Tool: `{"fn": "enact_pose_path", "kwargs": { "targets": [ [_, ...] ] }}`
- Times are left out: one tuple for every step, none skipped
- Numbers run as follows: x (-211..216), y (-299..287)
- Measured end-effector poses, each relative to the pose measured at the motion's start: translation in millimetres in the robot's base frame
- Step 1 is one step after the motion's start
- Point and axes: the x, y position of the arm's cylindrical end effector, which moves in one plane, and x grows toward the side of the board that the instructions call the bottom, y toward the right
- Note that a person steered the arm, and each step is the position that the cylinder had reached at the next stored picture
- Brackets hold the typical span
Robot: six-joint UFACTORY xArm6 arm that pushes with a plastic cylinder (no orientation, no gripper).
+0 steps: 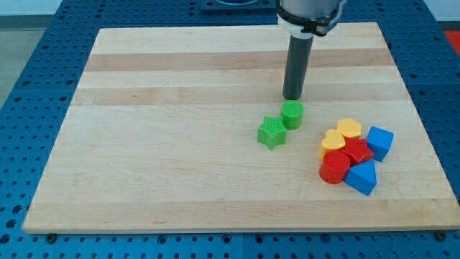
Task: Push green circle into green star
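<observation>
Ridged plastic green circle [292, 114] touches the green star [272, 132] at its near left on the pale wooden bench [180, 144]. My tip [292, 97] sits just beyond the circle; no hand shows. Red, yellow and blue blocks [355, 155] cluster right.

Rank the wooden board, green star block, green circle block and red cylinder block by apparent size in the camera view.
1. Wooden board, by far.
2. Red cylinder block.
3. Green star block and green circle block: look alike; the cylinder sits nearer the view's bottom, so its lead is unsure.
</observation>
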Motion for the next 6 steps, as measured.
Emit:
{"fn": "enact_pose_path", "kwargs": {
  "targets": [
    [-24,2],
    [11,2],
    [12,2],
    [34,5],
    [43,6],
    [31,8]
  ]
}}
